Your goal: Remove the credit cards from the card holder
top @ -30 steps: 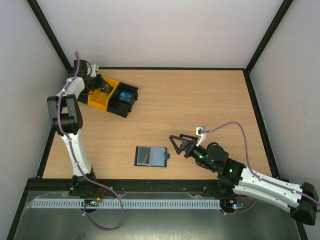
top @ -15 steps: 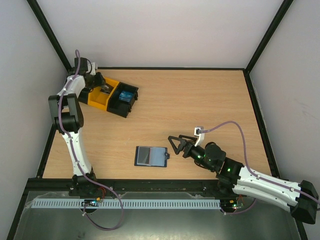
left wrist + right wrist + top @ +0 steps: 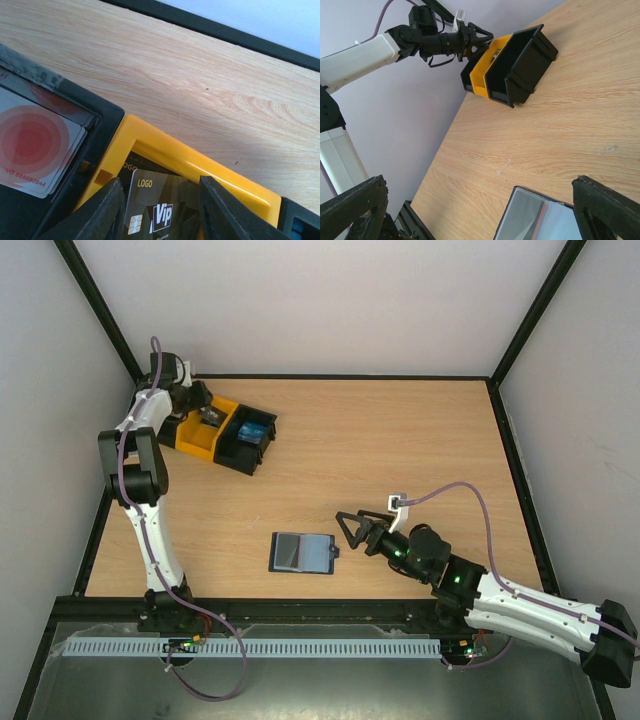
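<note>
The dark blue card holder [image 3: 302,553] lies open and flat on the table, and its grey inner panel [image 3: 540,220] shows a red-edged card tucked inside. My right gripper [image 3: 350,530] hovers just right of it, jaws wide open and empty [image 3: 480,187]. My left gripper [image 3: 203,412] reaches into the yellow bin [image 3: 200,165] at the far left. Its fingers [image 3: 100,210] stand apart on either side of a black VIP credit card [image 3: 160,205] that rests in the bin, with a gap at the right finger. A white card with red circles [image 3: 30,145] lies in the neighbouring black bin [image 3: 100,120].
The row of yellow and black bins [image 3: 225,432] sits at the back left near the wall, and one black bin [image 3: 252,432] holds something blue. A black frame [image 3: 505,455] edges the table. Bare wood lies between the bins and the card holder.
My left gripper's jaws have spread apart and let go of the black card in the yellow bin. My right gripper has hardly moved.
</note>
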Robot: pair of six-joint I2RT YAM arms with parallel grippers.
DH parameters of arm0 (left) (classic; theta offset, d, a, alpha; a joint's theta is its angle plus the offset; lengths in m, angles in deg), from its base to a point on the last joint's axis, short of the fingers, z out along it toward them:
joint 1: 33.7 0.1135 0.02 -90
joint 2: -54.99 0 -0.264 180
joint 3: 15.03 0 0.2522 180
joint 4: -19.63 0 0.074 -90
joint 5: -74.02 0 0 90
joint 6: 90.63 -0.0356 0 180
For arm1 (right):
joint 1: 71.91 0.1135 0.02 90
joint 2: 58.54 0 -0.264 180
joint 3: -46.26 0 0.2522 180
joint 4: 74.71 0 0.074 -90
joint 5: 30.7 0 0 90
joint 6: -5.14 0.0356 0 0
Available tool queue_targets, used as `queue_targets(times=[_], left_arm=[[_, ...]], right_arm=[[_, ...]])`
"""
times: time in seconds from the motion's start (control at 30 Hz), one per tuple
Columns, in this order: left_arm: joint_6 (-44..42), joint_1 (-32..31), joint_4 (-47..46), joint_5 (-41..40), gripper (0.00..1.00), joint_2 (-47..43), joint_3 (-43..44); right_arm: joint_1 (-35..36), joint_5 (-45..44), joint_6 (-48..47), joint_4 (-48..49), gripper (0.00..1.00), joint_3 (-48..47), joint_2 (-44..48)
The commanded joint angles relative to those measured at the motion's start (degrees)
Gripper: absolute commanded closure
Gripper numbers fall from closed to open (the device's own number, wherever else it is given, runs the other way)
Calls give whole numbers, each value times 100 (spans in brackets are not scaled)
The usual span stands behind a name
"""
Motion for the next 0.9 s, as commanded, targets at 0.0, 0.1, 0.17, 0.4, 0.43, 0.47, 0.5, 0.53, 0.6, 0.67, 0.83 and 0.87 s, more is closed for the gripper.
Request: queue_targets(times=[0.0, 0.1, 0.17, 0.4, 0.43, 0.47, 0.5, 0.53, 0.6, 0.67, 0.83, 0.87], left_arm=[[83, 16, -79, -152, 50, -26, 259], [209, 14, -88, -283, 47, -65, 285], [257, 15, -101, -235, 46, -97, 274], [514, 16, 169, -159, 36, -415, 208], [566, 14, 215, -151, 33, -502, 156], [625, 16, 245, -109, 30, -614, 72], [658, 16, 275, -47, 27, -728, 3], [696, 16, 343, 23, 21, -822, -60], [774, 14, 467, 178, 11, -1043, -188], [885, 4, 549, 232, 1, -1363, -435], [888, -116, 1050, 67, 0, -2127, -952], [890, -134, 1121, -3, 0, -2314, -1105]], right_arm=[[21, -131, -1, 107, 2, -116, -59], [21, -124, 14, 89, 2, -136, -92], [24, -111, 21, 66, 2, -159, -105], [16, -95, 195, -121, 2, -196, -196], [16, -81, 213, -176, 2, -215, -216], [16, -70, 233, -222, 2, -220, -242], [16, -61, 263, -270, 2, -230, -260], [16, -40, 293, -298, 2, -230, -276], [16, 16, 384, -316, 2, -226, -309], [16, 78, 479, -347, 2, -240, -360], [17, 174, 686, -520, 2, -316, -557], [16, 191, 707, -562, 2, -322, -607]])
